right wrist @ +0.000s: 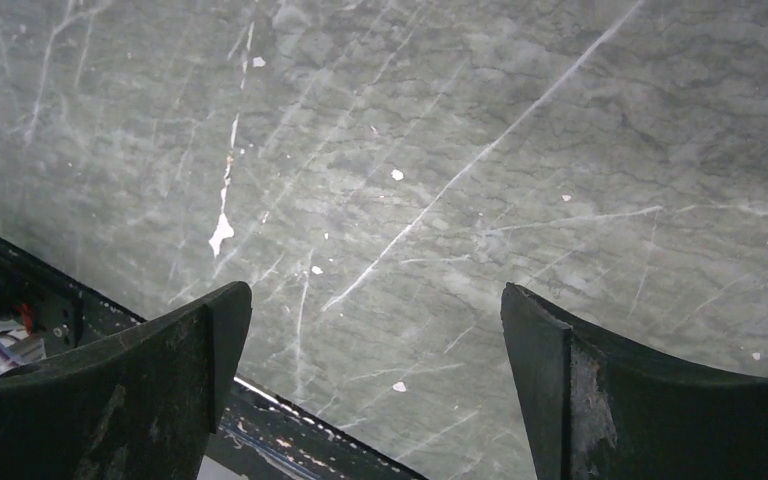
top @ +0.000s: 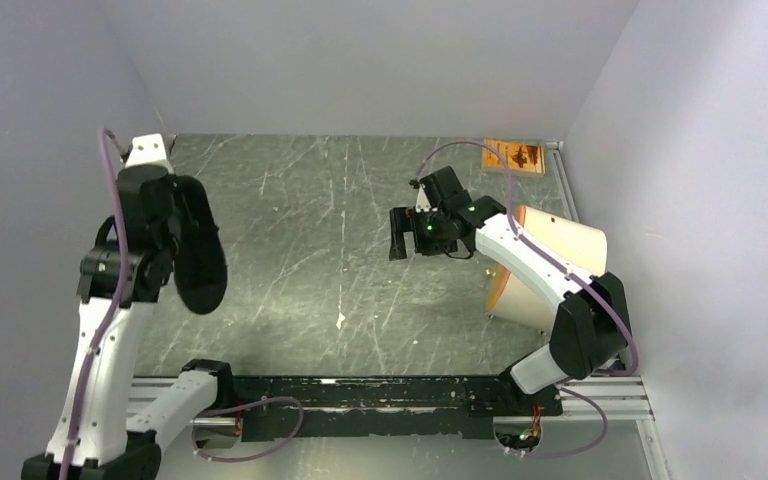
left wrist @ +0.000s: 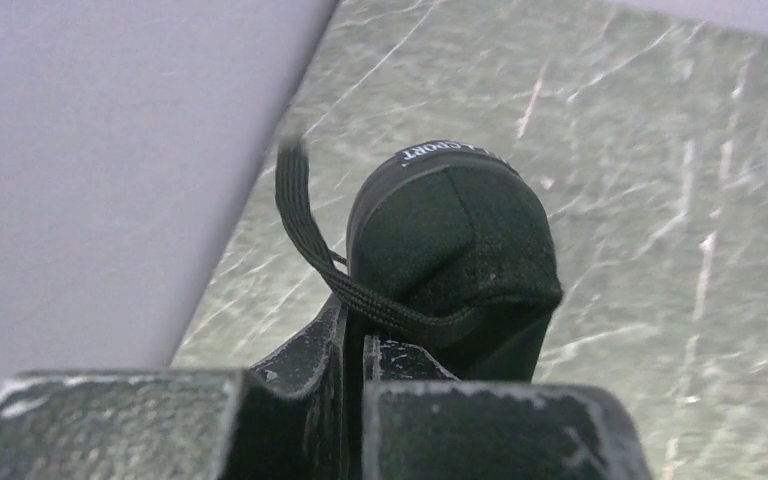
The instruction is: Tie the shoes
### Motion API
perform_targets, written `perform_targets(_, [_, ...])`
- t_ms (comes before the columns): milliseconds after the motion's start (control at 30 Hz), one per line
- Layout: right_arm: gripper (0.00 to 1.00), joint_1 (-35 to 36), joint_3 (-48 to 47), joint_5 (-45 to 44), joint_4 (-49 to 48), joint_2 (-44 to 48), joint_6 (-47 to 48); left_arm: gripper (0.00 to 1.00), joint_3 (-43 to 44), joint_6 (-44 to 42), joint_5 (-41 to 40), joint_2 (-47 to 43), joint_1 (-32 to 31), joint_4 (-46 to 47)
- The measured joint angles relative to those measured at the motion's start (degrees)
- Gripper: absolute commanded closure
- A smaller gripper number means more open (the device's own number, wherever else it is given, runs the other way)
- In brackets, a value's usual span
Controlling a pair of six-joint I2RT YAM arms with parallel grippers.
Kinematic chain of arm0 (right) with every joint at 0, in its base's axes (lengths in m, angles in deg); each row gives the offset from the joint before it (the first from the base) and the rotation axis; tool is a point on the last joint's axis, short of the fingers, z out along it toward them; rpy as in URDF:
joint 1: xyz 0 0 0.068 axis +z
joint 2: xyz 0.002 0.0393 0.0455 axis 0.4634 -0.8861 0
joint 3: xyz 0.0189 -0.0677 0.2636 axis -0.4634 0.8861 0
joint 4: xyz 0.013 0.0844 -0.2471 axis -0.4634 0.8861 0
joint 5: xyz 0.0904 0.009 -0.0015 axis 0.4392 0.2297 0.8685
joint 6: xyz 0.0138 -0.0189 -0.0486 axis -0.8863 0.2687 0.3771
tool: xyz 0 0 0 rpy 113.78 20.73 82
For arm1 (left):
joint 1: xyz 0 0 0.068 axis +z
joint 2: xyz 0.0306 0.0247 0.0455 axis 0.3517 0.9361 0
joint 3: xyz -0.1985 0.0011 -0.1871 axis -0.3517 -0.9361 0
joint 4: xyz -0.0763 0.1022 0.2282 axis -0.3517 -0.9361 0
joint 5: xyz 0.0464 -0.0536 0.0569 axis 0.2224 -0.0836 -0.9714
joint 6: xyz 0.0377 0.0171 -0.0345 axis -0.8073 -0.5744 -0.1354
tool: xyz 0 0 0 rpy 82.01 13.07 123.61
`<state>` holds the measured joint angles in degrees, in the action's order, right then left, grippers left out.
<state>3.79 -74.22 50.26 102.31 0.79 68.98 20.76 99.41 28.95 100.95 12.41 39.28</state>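
Observation:
The black shoe (top: 200,258) hangs in the air at the left, its sole turned toward the top camera. My left gripper (top: 172,232) is shut on it. In the left wrist view the shoe (left wrist: 450,230) stands up from between my closed fingers (left wrist: 400,365), and a thin black lace (left wrist: 300,215) crosses its front and trails up to the left. My right gripper (top: 400,232) is open and empty above the middle of the table. In the right wrist view the right gripper (right wrist: 375,330) has only bare tabletop between its fingers (right wrist: 160,370).
A cream-and-orange curved cylinder (top: 560,265) lies at the right, partly behind the right arm. An orange card (top: 513,155) lies at the back right corner. A black rail (top: 390,395) runs along the near edge. Grey walls (top: 20,150) close in the left, back and right.

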Motion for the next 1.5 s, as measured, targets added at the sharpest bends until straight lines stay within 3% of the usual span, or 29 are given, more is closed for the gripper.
perform_targets(100, [0.00, 0.00, 0.00, 0.72, -0.33, 0.83, 0.11, 0.95, -6.01, -6.34, 0.39, -4.96, 0.00, 0.68])
perform_targets(233, [0.00, 0.00, 0.02, 1.16, -0.68, 2.51, 0.61, 0.95, -13.16, -14.93, 13.75, -1.36, -0.22, 5.55])
perform_targets(333, [0.00, -0.02, 0.52, 1.11, -1.07, 4.68, 0.90, 0.95, -18.97, -20.04, 21.77, 6.73, -6.14, 12.92])
perform_targets(467, [0.00, -0.46, 2.03, 0.72, -1.46, 8.61, 0.87, 0.91, -23.93, -27.45, 28.30, 18.51, -19.02, 20.70])
perform_targets(500, [0.00, -0.81, 2.73, 0.66, -1.79, 9.84, 0.74, 0.80, -23.96, -28.76, 30.12, 20.92, -21.49, 21.86])
perform_targets(533, [0.00, -1.29, 3.54, 0.52, -2.14, 11.08, 0.61, 0.62, -23.67, -29.99, 32.13, 23.21, -23.63, 23.21])
perform_targets(600, [0.00, -2.47, 4.72, 0.26, -2.29, 12.63, 0.20, 0.05, -20.72, -31.58, 35.28, 27.98, -27.06, 23.98])
perform_targets(700, [0.00, -4.90, 5.46, -0.02, -2.14, 12.48, -0.39, 0.02, -13.77, -31.32, 36.87, 33.22, -29.73, 24.74])
perform_targets(800, [0.00, -6.82, 5.62, -0.48, -1.79, 10.64, -0.46, 0.02, -12.07, -28.63, 37.11, 32.30, -29.79, 26.01])
perform_targets(1000, [0.01, -7.52, 5.64, 1.51, -2.21, 6.38, 2.34, 0.02, -21.77, -15.80, 37.48, 14.25, -27.04, 24.15])
perform_targets(1100, [0.06, -3.10, 5.07, 1.22, -3.72, 2.86, 7.48, 0.03, -25.09, -6.78, 34.97, 3.78, -24.83, 20.59])
perform_targets(1267, [0.24, 10.14, 2.08, 1.68, -8.55, -3.89, 20.35, 0.02, -24.83, 6.60, 28.89, -5.70, -23.08, 11.91])
perform_targets(1500, [0.35, 15.82, -3.61, 0.48, -10.97, -12.35, 37.29, 0.02, -21.68, 16.57, 25.40, -15.45, -23.02, 5.01])
